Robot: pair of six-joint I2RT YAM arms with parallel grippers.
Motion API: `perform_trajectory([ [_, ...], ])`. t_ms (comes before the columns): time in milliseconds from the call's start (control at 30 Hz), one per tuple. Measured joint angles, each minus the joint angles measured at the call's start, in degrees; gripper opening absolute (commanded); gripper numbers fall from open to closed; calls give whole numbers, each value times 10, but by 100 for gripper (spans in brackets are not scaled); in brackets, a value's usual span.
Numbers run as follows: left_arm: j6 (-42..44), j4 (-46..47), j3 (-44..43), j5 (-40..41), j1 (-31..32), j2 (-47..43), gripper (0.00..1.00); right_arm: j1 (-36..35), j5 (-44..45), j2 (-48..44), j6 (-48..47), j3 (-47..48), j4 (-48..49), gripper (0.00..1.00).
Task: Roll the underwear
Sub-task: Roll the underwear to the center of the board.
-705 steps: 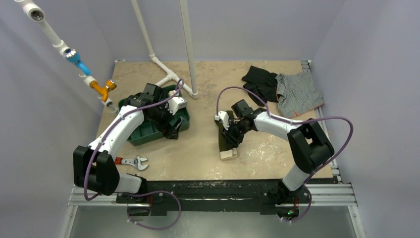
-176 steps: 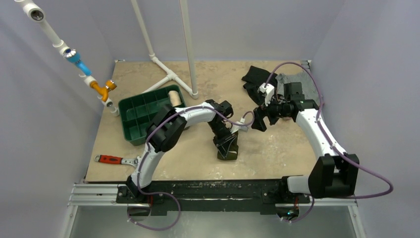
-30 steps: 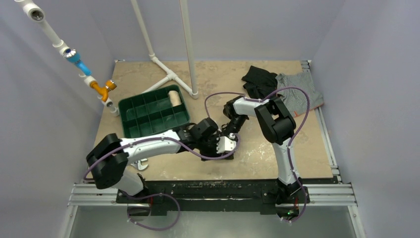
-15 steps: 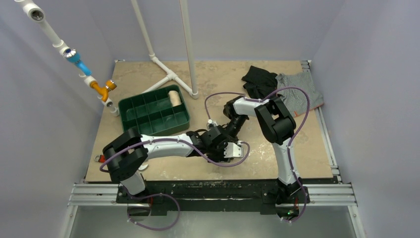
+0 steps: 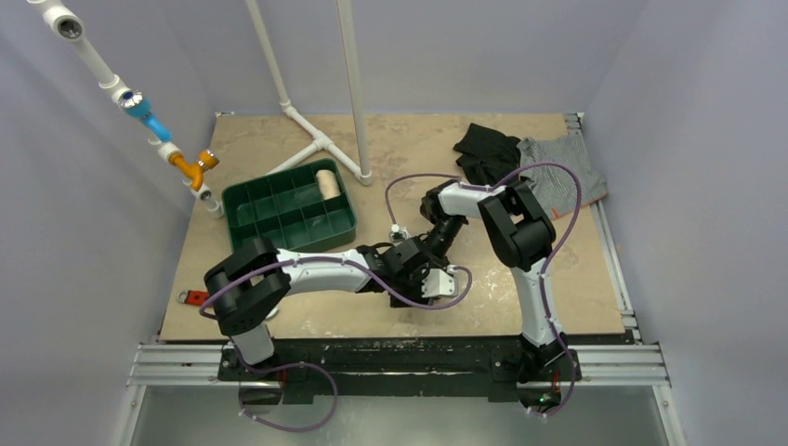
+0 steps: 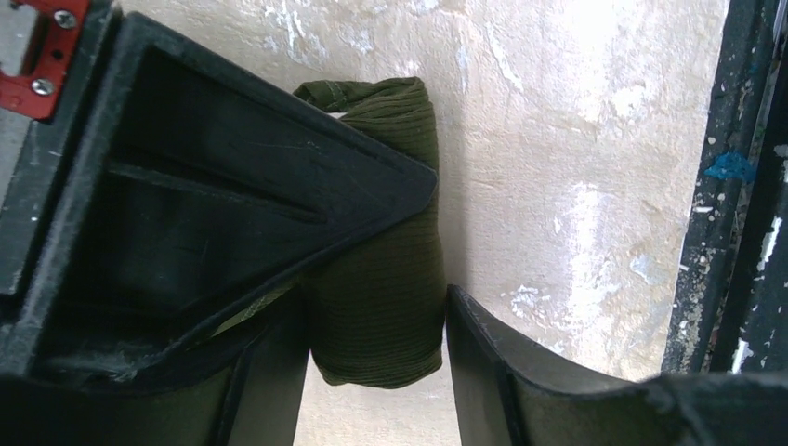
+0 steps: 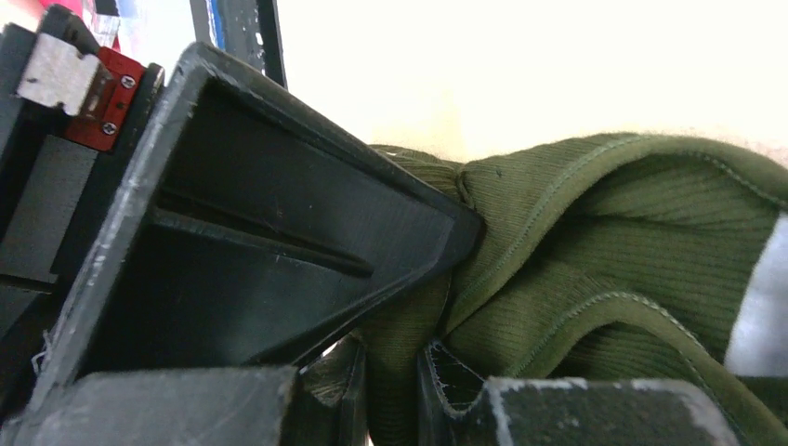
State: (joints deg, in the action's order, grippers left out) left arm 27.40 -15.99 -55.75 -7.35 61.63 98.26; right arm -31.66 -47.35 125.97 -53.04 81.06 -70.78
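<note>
The underwear (image 6: 386, 232) is a dark olive roll lying on the table in the left wrist view. My left gripper (image 6: 376, 307) straddles it, with both fingers closing on its sides. In the right wrist view the olive cloth (image 7: 595, 242) lies bunched, with a cream strip of waistband (image 7: 757, 307) at the right edge. My right gripper (image 7: 395, 358) pinches a fold of it. A black wedge of the other gripper fills the left of each wrist view. From above, the left gripper (image 5: 423, 274) and right gripper (image 5: 430, 243) meet at the table's middle front and hide the cloth.
A green divided tray (image 5: 251, 237) with a cream roll (image 5: 325, 181) sits left of centre. A black garment (image 5: 488, 153) and a grey striped garment (image 5: 558, 177) lie at the back right. White pipes (image 5: 321, 139) stand at the back. A red-handled wrench (image 5: 190, 297) lies front left.
The left arm has swung right, and its gripper has shifted far right and closer to the right gripper over the roll. The right arm's elbow has shifted left and its gripper has turned.
</note>
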Motion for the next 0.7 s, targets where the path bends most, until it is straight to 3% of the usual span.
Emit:
perform_trajectory([
  [100, -4, -2, -7, 0, 0, 8, 42, 3, 4, 0, 0, -2, -3, 0],
  [367, -8, -2, -15, -7, -1, 16, 7, 2, 12, 0, 1, -3, -9, 3],
  [433, -7, -7, -17, -14, -4, 16, 0, 2, 13, 0, 1, -3, -10, 9],
  [700, -6, -31, -34, -80, -34, 26, 0, 3, 8, -2, 21, -4, -12, 46],
])
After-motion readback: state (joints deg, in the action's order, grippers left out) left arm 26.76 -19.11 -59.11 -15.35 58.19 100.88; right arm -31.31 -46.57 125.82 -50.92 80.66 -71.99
